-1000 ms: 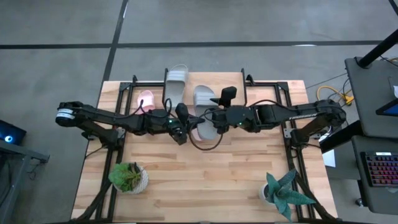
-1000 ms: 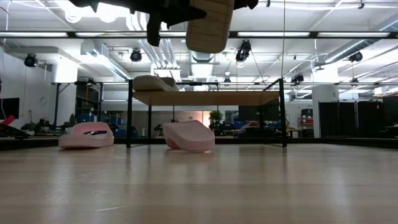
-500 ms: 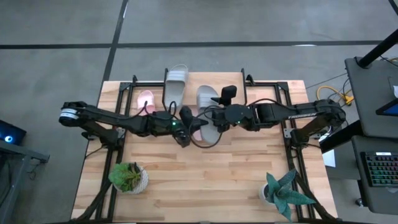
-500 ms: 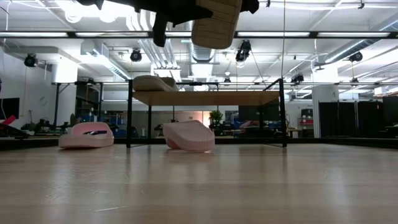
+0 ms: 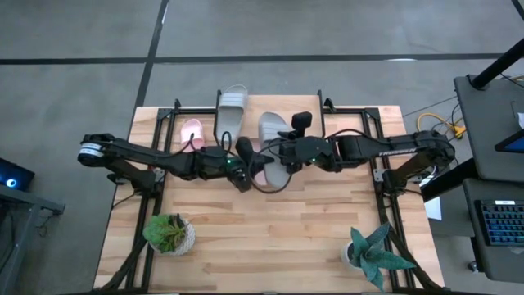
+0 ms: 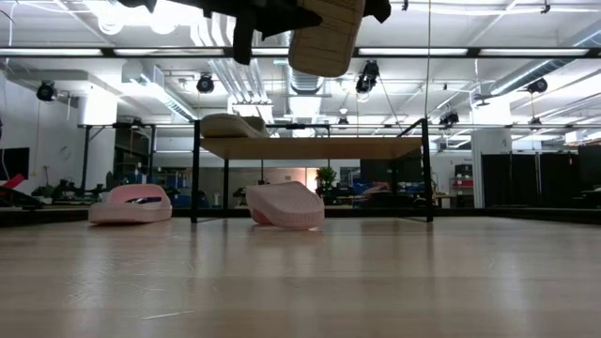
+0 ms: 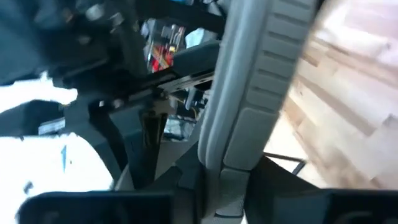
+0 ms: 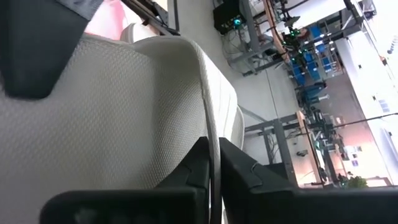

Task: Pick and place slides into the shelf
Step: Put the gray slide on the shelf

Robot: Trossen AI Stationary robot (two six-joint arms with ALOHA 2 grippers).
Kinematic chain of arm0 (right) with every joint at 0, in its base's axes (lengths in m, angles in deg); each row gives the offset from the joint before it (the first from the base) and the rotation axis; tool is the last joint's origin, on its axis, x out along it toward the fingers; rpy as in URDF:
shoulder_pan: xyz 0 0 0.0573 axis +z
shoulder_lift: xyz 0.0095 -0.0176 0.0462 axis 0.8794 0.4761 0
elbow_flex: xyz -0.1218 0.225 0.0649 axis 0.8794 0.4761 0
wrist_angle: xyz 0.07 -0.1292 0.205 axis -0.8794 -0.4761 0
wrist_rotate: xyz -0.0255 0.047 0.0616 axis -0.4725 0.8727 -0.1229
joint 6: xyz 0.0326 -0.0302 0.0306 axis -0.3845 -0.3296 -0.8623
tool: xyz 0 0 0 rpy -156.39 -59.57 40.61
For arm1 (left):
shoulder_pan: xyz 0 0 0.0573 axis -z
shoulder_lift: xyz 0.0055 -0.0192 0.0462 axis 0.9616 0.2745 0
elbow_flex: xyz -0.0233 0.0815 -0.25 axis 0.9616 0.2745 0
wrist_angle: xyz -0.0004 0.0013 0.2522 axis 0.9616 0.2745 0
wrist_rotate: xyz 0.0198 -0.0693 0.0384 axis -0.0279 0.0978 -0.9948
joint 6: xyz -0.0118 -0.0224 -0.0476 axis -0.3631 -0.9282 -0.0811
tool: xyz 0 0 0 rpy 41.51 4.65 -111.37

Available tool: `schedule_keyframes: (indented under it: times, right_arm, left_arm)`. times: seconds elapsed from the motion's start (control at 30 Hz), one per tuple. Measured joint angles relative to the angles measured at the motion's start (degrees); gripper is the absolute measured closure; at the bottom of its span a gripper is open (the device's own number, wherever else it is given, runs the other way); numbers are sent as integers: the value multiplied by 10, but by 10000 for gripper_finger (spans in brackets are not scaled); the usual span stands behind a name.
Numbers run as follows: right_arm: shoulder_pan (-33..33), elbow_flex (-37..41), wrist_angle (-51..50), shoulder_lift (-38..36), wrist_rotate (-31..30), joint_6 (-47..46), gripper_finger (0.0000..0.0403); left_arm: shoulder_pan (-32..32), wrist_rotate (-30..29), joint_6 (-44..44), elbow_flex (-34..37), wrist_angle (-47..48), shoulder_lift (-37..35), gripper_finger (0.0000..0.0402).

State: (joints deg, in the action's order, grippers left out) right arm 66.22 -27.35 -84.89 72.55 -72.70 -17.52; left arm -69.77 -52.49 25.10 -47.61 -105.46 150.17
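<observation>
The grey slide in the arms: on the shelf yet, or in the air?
In the air. In the low view the grey slide hangs well above the shelf, and the right tool is clamped on its edge.

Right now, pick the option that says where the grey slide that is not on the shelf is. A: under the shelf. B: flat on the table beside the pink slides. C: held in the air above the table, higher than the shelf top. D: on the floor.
C: in the low view the grey slide hangs above the shelf top, and the right gripper is shut on its edge.
</observation>
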Motion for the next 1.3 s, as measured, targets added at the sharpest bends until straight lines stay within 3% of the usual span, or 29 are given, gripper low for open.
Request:
schedule_keyframes:
  times: [0.13, 0.23, 0.43, 0.87, 1.03, 1.3]
  right_arm:
    - [-11, 0, 23, 0, 0, -5, 392]
    - [-22, 1, 26, 1, 1, -3, 393]
    - [-47, 2, 47, 6, -4, 5, 393]
    - [-111, 2, 146, 100, 0, 76, 394]
    - [-145, 2, 187, 119, 47, 74, 394]
    - [-180, -1, 250, 158, 42, 105, 394]
  left_arm:
    - [0, -39, -102, 0, 16, -23, 271]
    - [0, -44, -191, 0, 93, -60, 223]
    - [0, -39, -330, -3, 228, -149, 170]
    - [3, -42, -527, -2, 311, -334, 162]
    - [3, -42, -554, 0, 333, -384, 162]
    - [3, -42, -563, 10, 332, -416, 162]
